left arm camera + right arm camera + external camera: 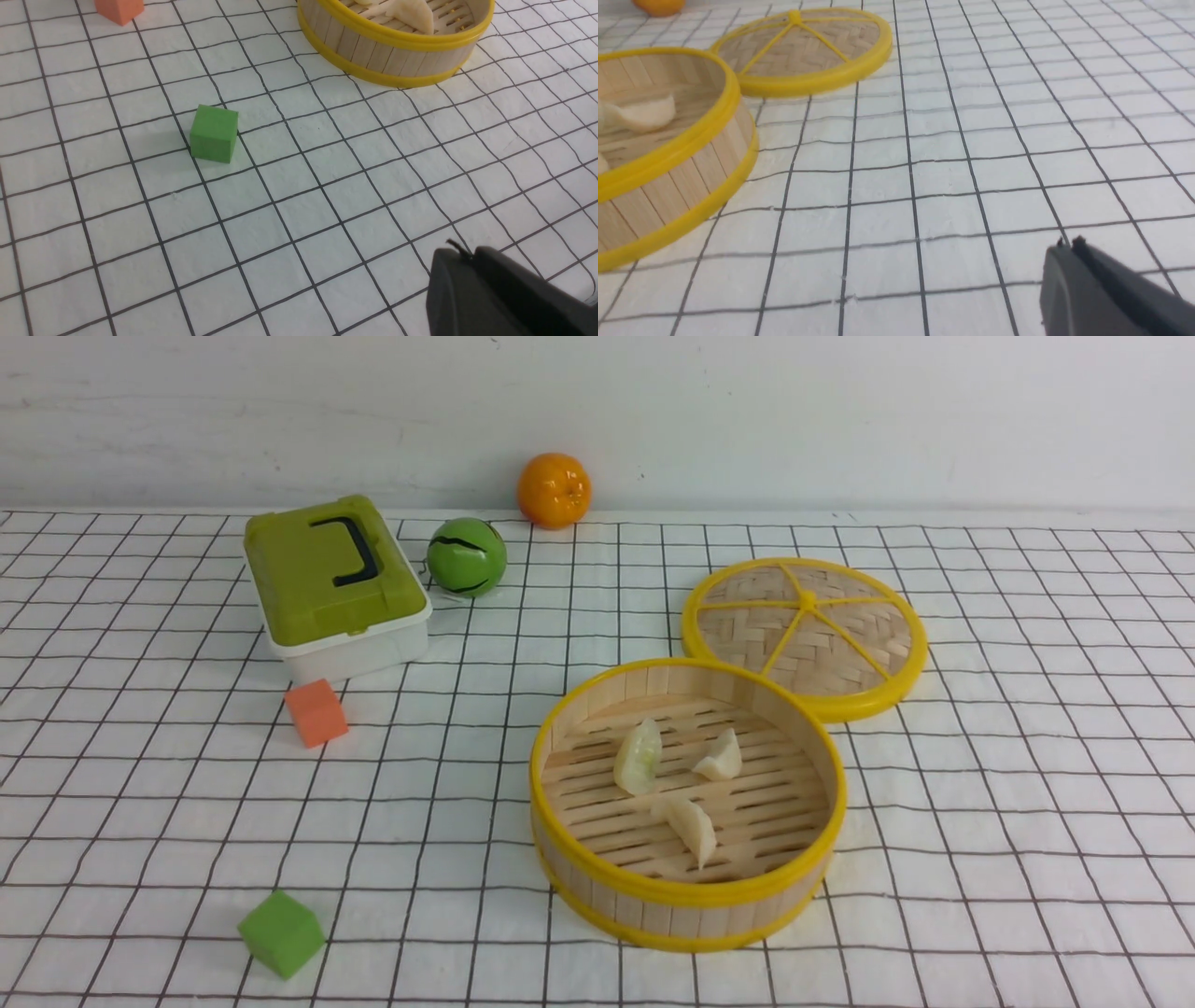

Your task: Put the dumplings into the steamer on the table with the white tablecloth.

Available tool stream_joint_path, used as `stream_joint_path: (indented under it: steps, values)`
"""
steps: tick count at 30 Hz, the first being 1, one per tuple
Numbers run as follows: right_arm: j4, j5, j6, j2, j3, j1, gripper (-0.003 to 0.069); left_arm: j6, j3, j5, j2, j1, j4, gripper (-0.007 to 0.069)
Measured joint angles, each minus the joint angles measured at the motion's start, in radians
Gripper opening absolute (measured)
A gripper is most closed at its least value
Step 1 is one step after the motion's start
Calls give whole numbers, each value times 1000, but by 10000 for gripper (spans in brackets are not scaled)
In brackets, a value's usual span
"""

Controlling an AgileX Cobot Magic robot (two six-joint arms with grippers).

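A white tablecloth (1008, 821) ruled with thin black grid lines covers the whole table (112, 859), running back to a plain, pale grey-white wall. The cloth lies a little rippled, so the grid lines waver in places.

Nearest the robot, on its left, a green cube (281, 933) sits on the cloth. Just right of centre stands the steamer (686, 896), a round bamboo basket with yellow rims and a slatted wooden floor. All three dumplings lie inside it: a green-tinged dumpling (638, 757) towards the left, a second dumpling (719, 756) beside it on the right, and a third dumpling (692, 828) on the near part of the floor. They are close together but appear apart.

Further back on the left is an orange cube (316, 712), and behind it a box (334, 586) with an olive-green lid, a black handle and a white base. Behind the steamer to the right, the flat woven lid (805, 635) with yellow spokes lies on the cloth, its rim touching or just beside the steamer's far edge. A green ball (466, 556) with black markings rests beside the box, and an orange (555, 490) sits at the table's far edge against the wall.

No arm shows in the front view. The left gripper (460, 255) appears only as a dark tip in its wrist view, fingers pressed together, above bare cloth near the green cube. The right gripper (1069, 243) looks the same: tips together, holding nothing, over bare cloth to the steamer's right.
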Motion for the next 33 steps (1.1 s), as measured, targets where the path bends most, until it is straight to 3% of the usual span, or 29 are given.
stream_joint_path:
  steps: [33]
  values:
    - [-10, 47, 0, 0, -7, 0, -12, 0, 0, -1, 0, 0, 0, 43]
